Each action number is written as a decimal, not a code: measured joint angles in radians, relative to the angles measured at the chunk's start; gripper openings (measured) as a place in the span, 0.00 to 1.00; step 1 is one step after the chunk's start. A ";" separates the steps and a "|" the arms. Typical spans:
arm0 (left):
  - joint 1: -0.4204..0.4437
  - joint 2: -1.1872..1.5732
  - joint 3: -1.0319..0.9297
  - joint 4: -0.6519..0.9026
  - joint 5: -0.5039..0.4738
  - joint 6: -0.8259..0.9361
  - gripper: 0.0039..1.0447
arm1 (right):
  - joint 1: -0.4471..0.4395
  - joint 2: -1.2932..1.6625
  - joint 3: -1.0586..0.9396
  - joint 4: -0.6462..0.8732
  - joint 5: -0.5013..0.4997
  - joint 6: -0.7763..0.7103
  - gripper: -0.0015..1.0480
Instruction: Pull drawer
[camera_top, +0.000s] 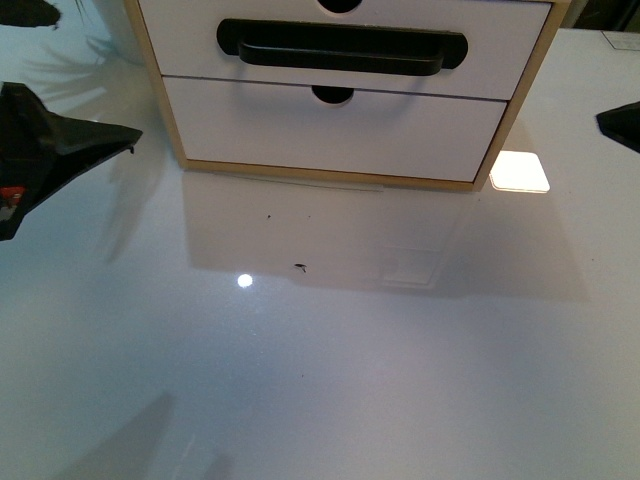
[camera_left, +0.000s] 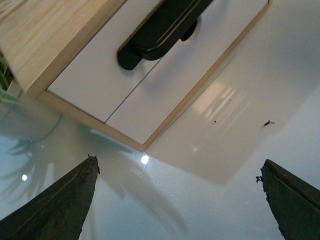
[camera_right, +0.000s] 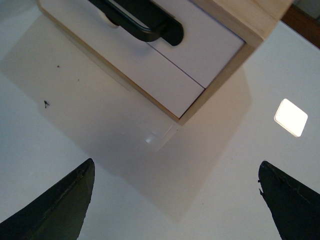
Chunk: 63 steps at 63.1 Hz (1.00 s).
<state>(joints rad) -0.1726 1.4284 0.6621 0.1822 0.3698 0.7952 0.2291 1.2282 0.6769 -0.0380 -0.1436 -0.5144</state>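
The drawer (camera_top: 190, 40) is the upper white front in a light wood cabinet at the far middle of the table, and its long black bar handle (camera_top: 340, 47) runs across it. It sits level with the plain notched drawer front (camera_top: 400, 130) below. My left gripper (camera_top: 60, 150) hangs at the left, short of the cabinet, and my right gripper (camera_top: 620, 125) shows at the right edge. In the left wrist view the left gripper (camera_left: 177, 165) is open over bare table, with the handle (camera_left: 160, 30) ahead of it. The right gripper (camera_right: 176, 165) is open too, the handle (camera_right: 145, 22) beyond it.
The cabinet stands on a glossy white table (camera_top: 320, 380) that mirrors it. A bright square light reflection (camera_top: 520, 172) lies by the cabinet's right corner. Small dark specks (camera_top: 300, 267) dot the surface in front. Green plant leaves (camera_left: 5, 85) show beside the cabinet's left side.
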 joint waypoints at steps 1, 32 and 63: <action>-0.003 0.007 0.010 -0.010 0.000 0.013 0.93 | 0.003 0.010 0.008 -0.004 -0.002 -0.009 0.91; -0.133 0.241 0.400 -0.340 0.064 0.309 0.93 | 0.125 0.314 0.267 -0.054 -0.079 -0.218 0.91; -0.181 0.410 0.587 -0.445 0.097 0.340 0.93 | 0.143 0.509 0.430 -0.014 -0.123 -0.238 0.91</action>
<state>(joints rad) -0.3534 1.8389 1.2491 -0.2626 0.4671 1.1355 0.3725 1.7370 1.1072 -0.0521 -0.2665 -0.7525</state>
